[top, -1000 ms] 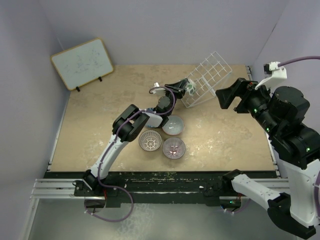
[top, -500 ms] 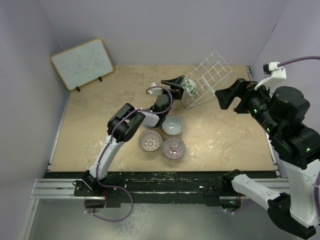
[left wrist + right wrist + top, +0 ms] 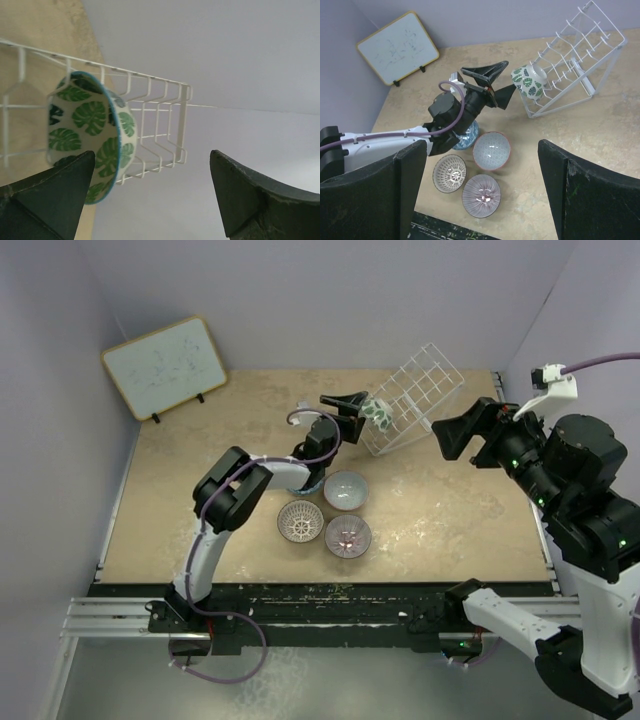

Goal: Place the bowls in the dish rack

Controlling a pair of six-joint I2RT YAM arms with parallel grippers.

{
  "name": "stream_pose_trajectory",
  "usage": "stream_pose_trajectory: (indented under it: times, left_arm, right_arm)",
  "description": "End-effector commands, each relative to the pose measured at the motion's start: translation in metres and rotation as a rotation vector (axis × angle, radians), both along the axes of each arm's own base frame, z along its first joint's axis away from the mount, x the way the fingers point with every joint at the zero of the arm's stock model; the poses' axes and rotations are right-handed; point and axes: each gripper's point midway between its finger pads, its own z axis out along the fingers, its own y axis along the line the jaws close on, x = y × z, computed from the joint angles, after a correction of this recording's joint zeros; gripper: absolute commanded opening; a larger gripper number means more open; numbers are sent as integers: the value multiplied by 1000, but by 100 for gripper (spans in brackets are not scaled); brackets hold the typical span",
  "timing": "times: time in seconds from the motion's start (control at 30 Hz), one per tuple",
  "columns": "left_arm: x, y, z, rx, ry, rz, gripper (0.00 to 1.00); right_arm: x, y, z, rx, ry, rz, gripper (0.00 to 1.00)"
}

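Observation:
The green-and-white leaf bowl [image 3: 379, 413] [image 3: 90, 127] [image 3: 529, 83] stands on edge in the low left end of the white wire dish rack [image 3: 424, 388] [image 3: 159, 131] [image 3: 581, 47]. My left gripper [image 3: 350, 404] [image 3: 151, 167] [image 3: 490, 82] is open just left of that bowl, with nothing between its fingers. Three bowls sit on the table: pale grey [image 3: 346, 490] [image 3: 491, 150], brown-white lattice [image 3: 300, 522] [image 3: 449, 173] and pinkish-purple [image 3: 347, 536] [image 3: 481, 195]. The blue bowl [image 3: 466, 138] is half hidden under the left arm. My right gripper [image 3: 468, 435] [image 3: 482, 150] hangs open and high, right of the rack.
A wood-framed whiteboard [image 3: 165, 367] [image 3: 397, 47] leans at the back left corner. Walls close the table at the back and both sides. The left arm stretches over the bowls toward the rack.
My left gripper has opened and let go of the green-and-white bowl, which stays in the rack. The gripper has drawn back a little to the left. The right arm barely moved.

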Motion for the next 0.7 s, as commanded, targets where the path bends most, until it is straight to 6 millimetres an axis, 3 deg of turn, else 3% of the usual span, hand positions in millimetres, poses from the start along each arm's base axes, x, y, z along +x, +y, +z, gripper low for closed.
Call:
stream_pose_trajectory:
  times: [0.0, 0.23, 0.53, 0.67]
  left_arm:
    - [-11, 13, 2, -8, 53, -2, 99]
    - [-21, 15, -8, 19, 63, -26, 99]
    - [-39, 35, 29, 233, 32, -42, 99]
    - [-56, 44, 34, 376, 51, -84, 99]
  right_arm:
    - [-6, 1, 15, 19, -41, 19, 94]
    - [-9, 2, 15, 30, -40, 32, 95]
    - [-11, 5, 18, 33, -41, 48, 95]
    - [-12, 4, 19, 41, -44, 47, 95]
